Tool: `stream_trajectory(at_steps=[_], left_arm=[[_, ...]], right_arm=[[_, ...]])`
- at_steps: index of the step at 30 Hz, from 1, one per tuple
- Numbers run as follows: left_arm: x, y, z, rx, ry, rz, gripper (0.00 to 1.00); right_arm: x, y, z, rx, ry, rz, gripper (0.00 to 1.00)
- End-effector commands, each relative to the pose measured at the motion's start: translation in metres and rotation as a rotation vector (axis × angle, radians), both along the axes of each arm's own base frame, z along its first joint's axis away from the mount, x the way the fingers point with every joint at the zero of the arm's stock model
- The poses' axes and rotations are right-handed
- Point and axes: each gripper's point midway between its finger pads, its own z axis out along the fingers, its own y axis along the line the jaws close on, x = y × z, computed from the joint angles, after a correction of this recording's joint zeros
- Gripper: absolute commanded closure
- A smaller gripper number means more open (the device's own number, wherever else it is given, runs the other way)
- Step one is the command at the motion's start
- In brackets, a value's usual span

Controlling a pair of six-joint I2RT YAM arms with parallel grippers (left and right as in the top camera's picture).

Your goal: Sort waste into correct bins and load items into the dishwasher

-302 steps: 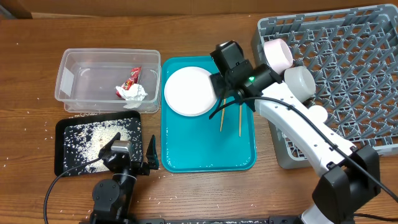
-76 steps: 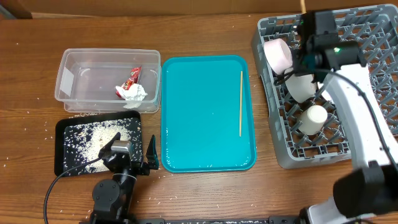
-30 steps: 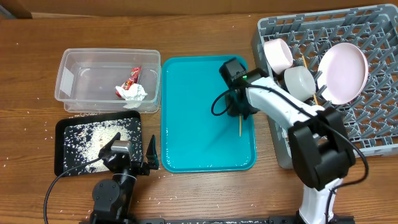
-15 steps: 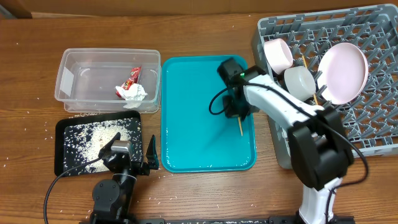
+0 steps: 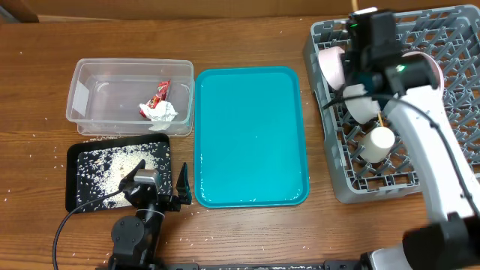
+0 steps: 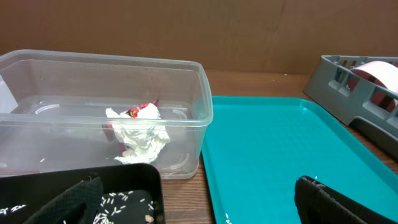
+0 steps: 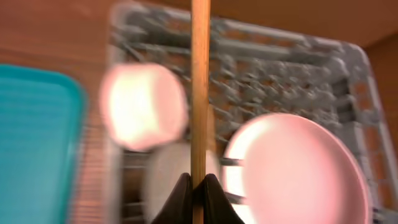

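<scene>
Wooden table (image 5: 30,67) | left gripper (image 5: 161,182) near edge, fingers apart, beside black tray (image 5: 73,196) | right gripper (image 7: 193,186) clamped on chopstick (image 7: 200,93) over grey dish rack (image 5: 450,97) | advice: lower chopstick straight between pegs, clear of plate (image 7: 298,168), release gently

The thin wooden chopstick (image 7: 199,93) has left the teal rectangular serving tray (image 5: 251,135). The right arm's fingers (image 7: 175,205) now grip it above the large square grey plastic dish rack (image 5: 450,97).

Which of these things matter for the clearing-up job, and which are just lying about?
Job: chopstick in the right hand, wrapper, clear tub, black tray of grains, dish rack holding plate, cup.
Lying about: teal tray.
</scene>
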Motion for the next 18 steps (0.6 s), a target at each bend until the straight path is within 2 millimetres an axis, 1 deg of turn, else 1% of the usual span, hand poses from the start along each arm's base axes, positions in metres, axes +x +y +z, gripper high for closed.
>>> stream_trajectory(at_steps=[1, 4, 7, 8, 9, 10, 14, 17, 18], left_arm=[[0.0, 0.001, 0.0, -0.002, -0.007, 0.002, 0.0], [0.0, 0.001, 0.0, -0.002, -0.007, 0.002, 0.0], [0.0, 0.001, 0.0, -0.001, -0.007, 0.002, 0.0], [0.0, 0.001, 0.0, -0.001, -0.007, 0.002, 0.0], [0.0, 0.001, 0.0, -0.002, -0.007, 0.002, 0.0], [0.0, 0.001, 0.0, -0.002, -0.007, 0.002, 0.0], [0.0, 0.001, 0.0, -0.002, -0.007, 0.002, 0.0], [0.0, 0.001, 0.0, -0.002, -0.007, 0.002, 0.0], [0.0, 0.001, 0.0, -0.002, -0.007, 0.002, 0.0]], right_arm=[[0.008, -0.036, -0.043, -0.114, 0.145, 0.049, 0.96], [0.011, -0.051, -0.069, -0.103, 0.209, 0.028, 0.96], [0.014, -0.056, -0.086, -0.104, 0.243, 0.018, 0.95], [0.014, -0.056, -0.086, -0.101, 0.24, 0.014, 0.79], [0.016, -0.056, -0.085, -0.093, 0.225, -0.007, 0.61], [0.017, -0.057, -0.081, -0.09, 0.205, -0.032, 0.55], [0.014, -0.055, -0.05, -0.084, 0.135, -0.114, 0.54], [0.005, -0.045, -0.012, -0.018, 0.067, -0.167, 0.54], [-0.001, -0.038, 0.005, 0.02, 0.04, -0.173, 0.54]])
